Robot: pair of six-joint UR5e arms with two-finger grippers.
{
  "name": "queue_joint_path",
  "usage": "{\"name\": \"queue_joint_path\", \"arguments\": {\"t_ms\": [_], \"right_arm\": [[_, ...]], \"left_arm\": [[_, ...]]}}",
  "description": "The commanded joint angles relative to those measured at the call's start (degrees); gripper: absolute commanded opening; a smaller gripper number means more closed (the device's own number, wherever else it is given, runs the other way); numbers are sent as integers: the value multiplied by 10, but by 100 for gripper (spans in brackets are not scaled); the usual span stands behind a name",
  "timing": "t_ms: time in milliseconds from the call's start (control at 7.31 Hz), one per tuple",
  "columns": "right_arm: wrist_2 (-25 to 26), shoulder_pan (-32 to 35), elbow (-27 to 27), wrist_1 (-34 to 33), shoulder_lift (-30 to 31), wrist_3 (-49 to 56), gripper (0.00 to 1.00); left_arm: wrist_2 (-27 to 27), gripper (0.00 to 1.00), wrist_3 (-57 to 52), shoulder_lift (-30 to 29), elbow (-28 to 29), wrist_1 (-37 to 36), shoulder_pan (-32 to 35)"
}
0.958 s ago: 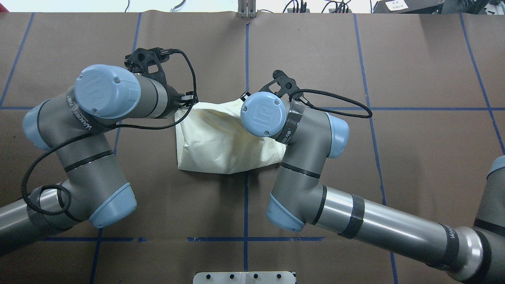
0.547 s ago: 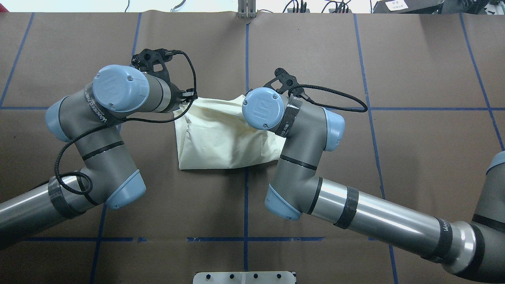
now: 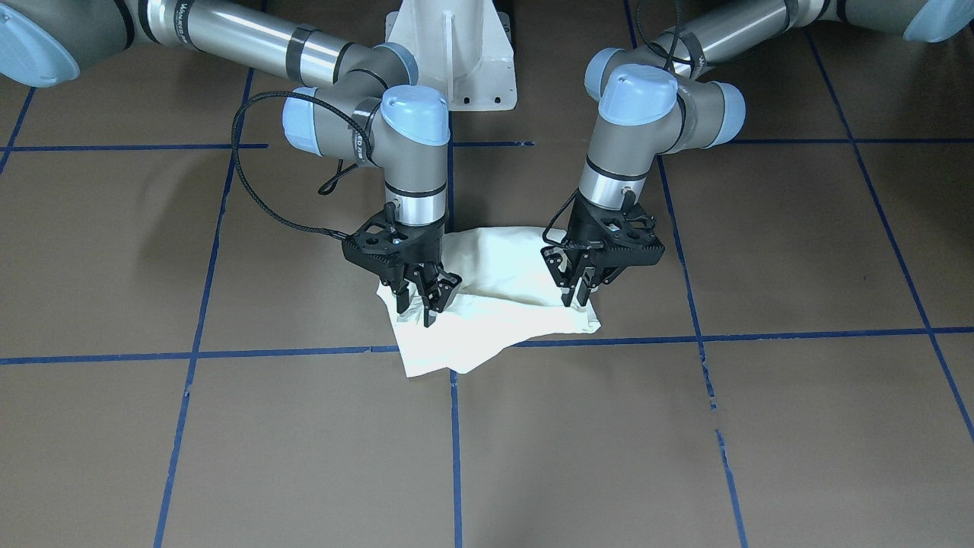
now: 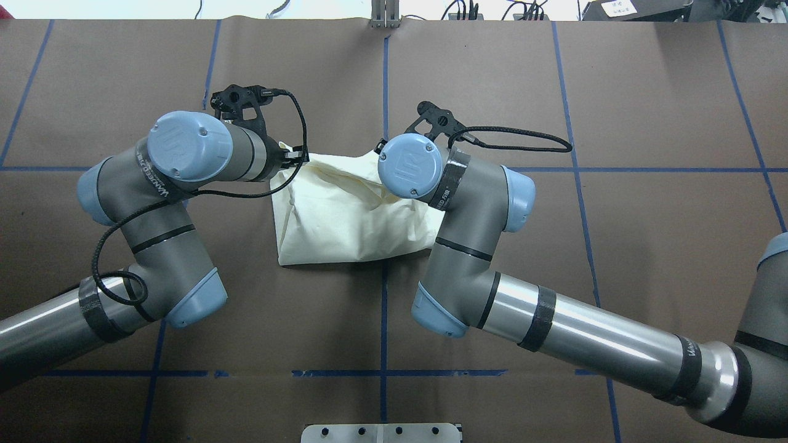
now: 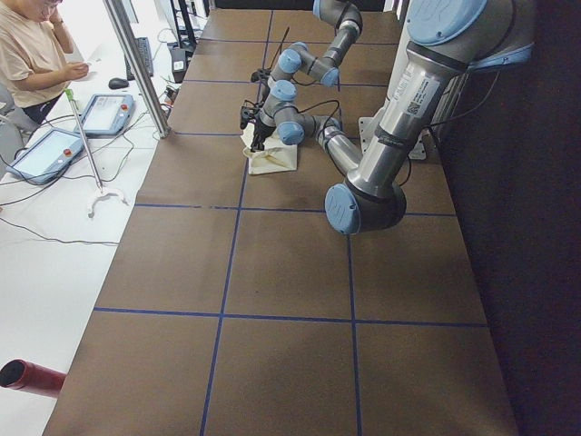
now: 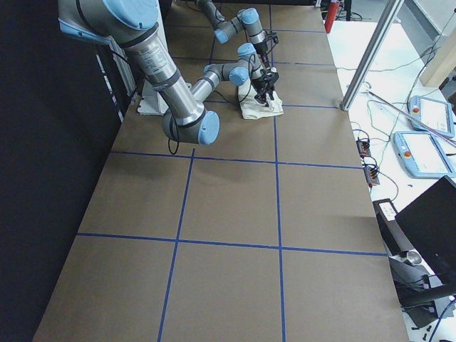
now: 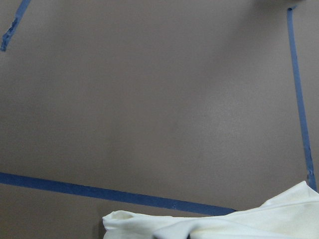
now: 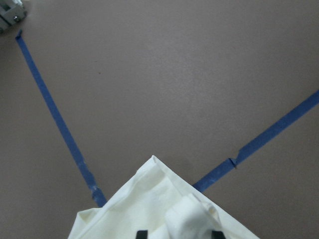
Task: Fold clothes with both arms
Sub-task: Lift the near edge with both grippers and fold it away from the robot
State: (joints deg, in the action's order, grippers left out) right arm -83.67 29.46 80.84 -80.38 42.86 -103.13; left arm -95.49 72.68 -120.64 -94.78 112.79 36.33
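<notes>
Folding looks mostly done, I think. The cream shirt (image 3: 502, 316) is a small, thick bundle now, not a long spread-out shirt. No sleeves stick out. Only the plain cream side shows, so any picture on it is hidden inside.

The shirt sits near the middle of the brown table (image 3: 228, 426), well away from all four edges. It lies right where two blue tape lines (image 3: 190, 354) cross.

Both arms reach down to the side of the bundle that is far from the robot. The right gripper (image 3: 421, 304) is letting go of a lump of cloth between its two black fingertips (image 8: 142, 232); the right wrist view shows this well. The left gripper (image 3: 580, 293) is starting to let go of the other corner of that side, with its fingers close together around the cloth. That side is lifted a little off the table. The side near the robot lies flat on the table.

So I think one more fold is going on right now, with the two corners being let go.

What is left looks small. The held side must be laid down on the rest. Then both grippers must finish letting go. The bundle is not neat yet: it has wrinkles, and one corner pokes out toward the table edge far from the robot.
</notes>
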Motion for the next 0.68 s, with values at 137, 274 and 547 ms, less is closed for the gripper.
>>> {"name": "queue_joint_path", "arguments": {"t_ms": [137,274,547], "right_arm": [[-65,16,54,6,-4,134,100],[-101,30,60,6,-2,150,100],[-124,49,71,9,14,172,100]], "left_arm": [[-61,100,-77,60,-80,11,1],[-60,100,-81,60,-66,64,-3],[-58,100,-96,84,-4,245,-26]]}}
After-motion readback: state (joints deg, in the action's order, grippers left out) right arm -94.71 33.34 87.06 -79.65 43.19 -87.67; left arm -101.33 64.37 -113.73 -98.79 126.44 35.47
